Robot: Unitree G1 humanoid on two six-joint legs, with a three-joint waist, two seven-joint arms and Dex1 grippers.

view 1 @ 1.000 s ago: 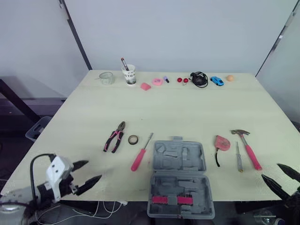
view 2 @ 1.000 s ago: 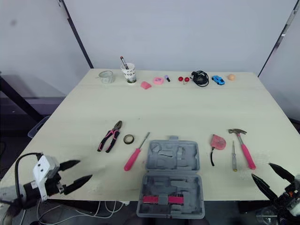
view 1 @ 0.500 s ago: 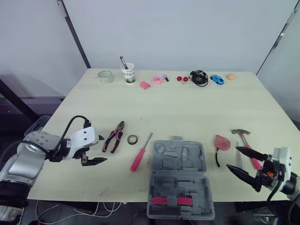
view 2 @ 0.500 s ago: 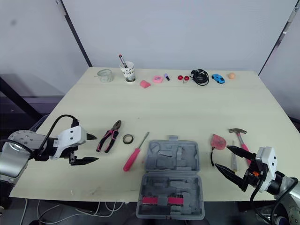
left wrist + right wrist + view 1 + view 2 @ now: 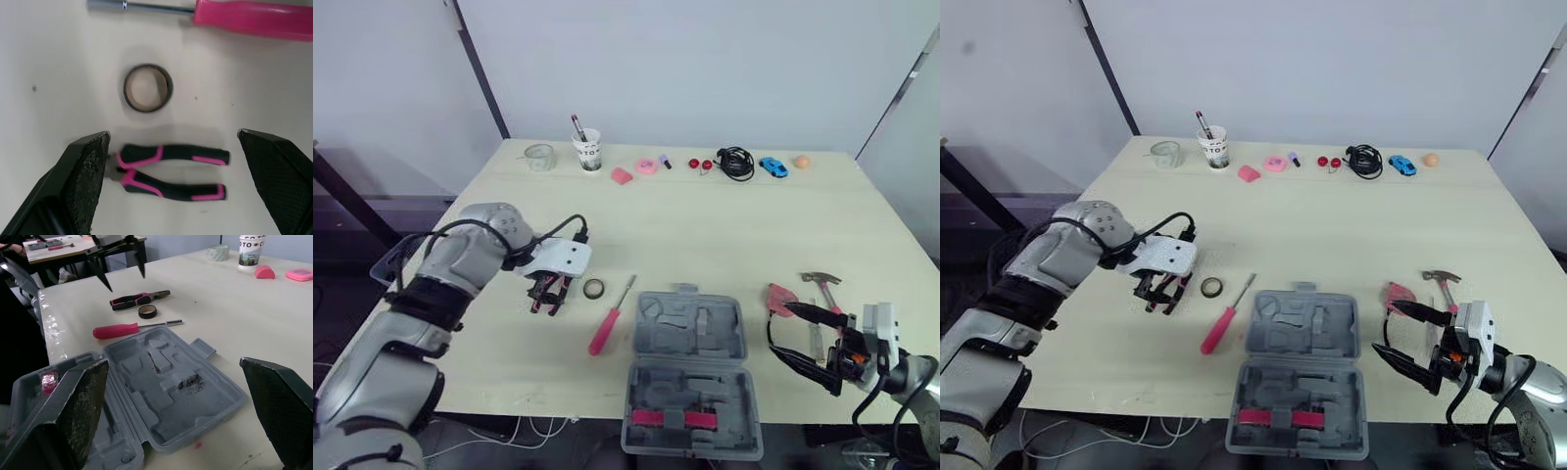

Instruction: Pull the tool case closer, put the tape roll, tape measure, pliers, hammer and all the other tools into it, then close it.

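The grey tool case (image 5: 690,367) lies open near the table's front edge, its moulded lid bare but two pink items in its lower half. My left gripper (image 5: 548,291) hangs open over the black-and-pink pliers (image 5: 171,171), one finger at each end. The tape roll (image 5: 147,88) and the pink-handled screwdriver (image 5: 607,323) lie just right of the pliers. My right gripper (image 5: 781,331) is open, low at the case's right side, beside the pink tape measure (image 5: 779,297). The pink-handled hammer (image 5: 822,284) and a thin screwdriver (image 5: 814,338) lie just beyond it.
Along the table's back edge stand a glass jar (image 5: 539,157), a cup with a pen (image 5: 588,152), small pink items (image 5: 622,176), a black cable (image 5: 734,164), a blue toy car (image 5: 771,166) and an orange ball (image 5: 802,162).
My left gripper has come up from the front left edge to hang over the pliers. My right gripper has moved in from the front right corner to the case's right side.
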